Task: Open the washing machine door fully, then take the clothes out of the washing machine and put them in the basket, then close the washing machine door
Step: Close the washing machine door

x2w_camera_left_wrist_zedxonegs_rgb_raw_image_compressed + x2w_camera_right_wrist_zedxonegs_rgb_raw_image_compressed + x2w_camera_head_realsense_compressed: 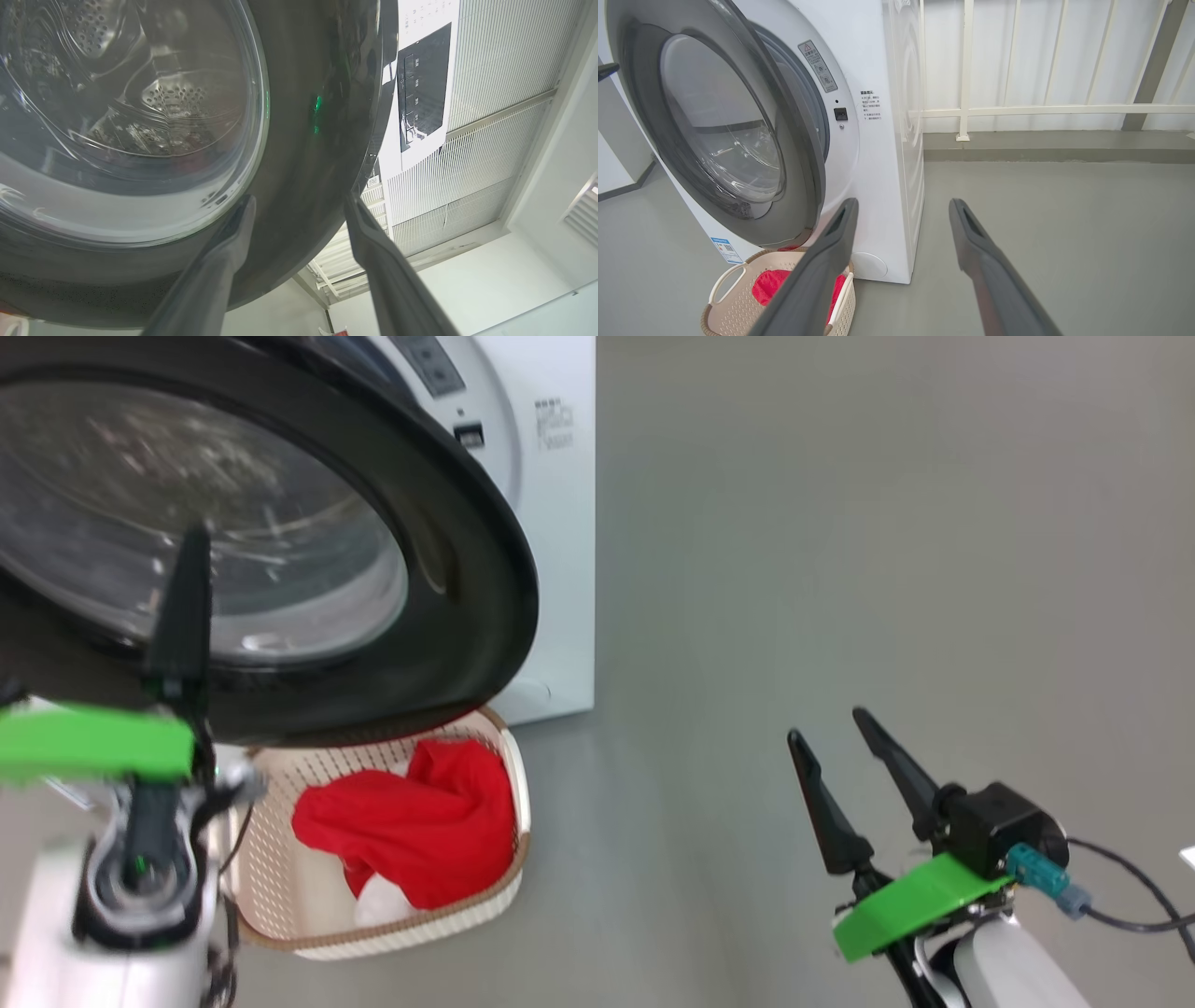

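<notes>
The washing machine door (467,569), black-rimmed with a glass bowl, stands partly open off the white washing machine (555,523) and hangs over the basket (519,803). Red clothes (411,821) with a white part lie in the basket. In the left wrist view my left gripper (299,203) is open right at the door's (303,116) outer rim; I cannot tell whether it touches. One of its fingers (184,597) rises before the glass. My right gripper (833,733) is open and holds nothing, out over the floor to the right. The right wrist view shows the door (728,140), basket (724,280) and clothes (766,287).
Grey floor (840,523) spreads to the right of the machine. A white railing (1017,112) and a low kerb run behind it. A cable (1130,896) trails from my right wrist. The steel drum (177,98) shows through the door glass.
</notes>
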{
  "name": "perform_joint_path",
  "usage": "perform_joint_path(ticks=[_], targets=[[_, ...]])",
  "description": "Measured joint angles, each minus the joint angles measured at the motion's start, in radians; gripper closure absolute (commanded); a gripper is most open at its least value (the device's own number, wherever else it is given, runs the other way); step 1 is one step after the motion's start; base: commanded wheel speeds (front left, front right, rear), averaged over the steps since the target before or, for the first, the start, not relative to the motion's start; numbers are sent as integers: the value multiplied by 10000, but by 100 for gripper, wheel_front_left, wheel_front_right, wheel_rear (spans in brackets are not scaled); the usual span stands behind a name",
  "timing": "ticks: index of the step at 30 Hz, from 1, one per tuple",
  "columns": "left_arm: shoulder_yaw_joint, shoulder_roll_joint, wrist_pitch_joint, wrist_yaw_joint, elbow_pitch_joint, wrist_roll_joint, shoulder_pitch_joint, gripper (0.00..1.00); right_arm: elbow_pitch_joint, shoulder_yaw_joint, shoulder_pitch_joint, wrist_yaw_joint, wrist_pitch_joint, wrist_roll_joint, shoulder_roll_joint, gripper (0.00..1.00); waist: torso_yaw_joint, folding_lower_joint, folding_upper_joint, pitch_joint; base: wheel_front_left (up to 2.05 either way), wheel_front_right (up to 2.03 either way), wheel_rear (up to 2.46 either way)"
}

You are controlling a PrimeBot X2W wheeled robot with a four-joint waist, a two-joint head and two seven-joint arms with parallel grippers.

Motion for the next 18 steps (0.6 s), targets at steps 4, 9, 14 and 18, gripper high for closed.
perform_joint_path(ticks=[4, 9, 14, 18], targets=[[-357, 510, -523, -2, -251, 1267, 1145, 0, 98, 42, 297, 0, 2, 2, 2, 0, 76, 0, 0, -483, 0, 0, 0], [-796, 874, -959, -336, -571, 2307, 2197, 0, 104, 31, 350, 0, 2, 4, 0, 0, 148, 0, 0, -904, 0, 0, 0], [-1034, 1127, -1785, -617, -924, 3350, 3403, 0, 77, 13, 598, 0, 0, 6, 2, 0, 222, 0, 0, -1316, 0, 0, 0], [-1195, 1392, -2295, -717, -1055, 4372, 4268, 0, -15, -46, 796, 0, 0, 6, 2, 0, 279, 0, 0, -1538, 0, 0, 0]])
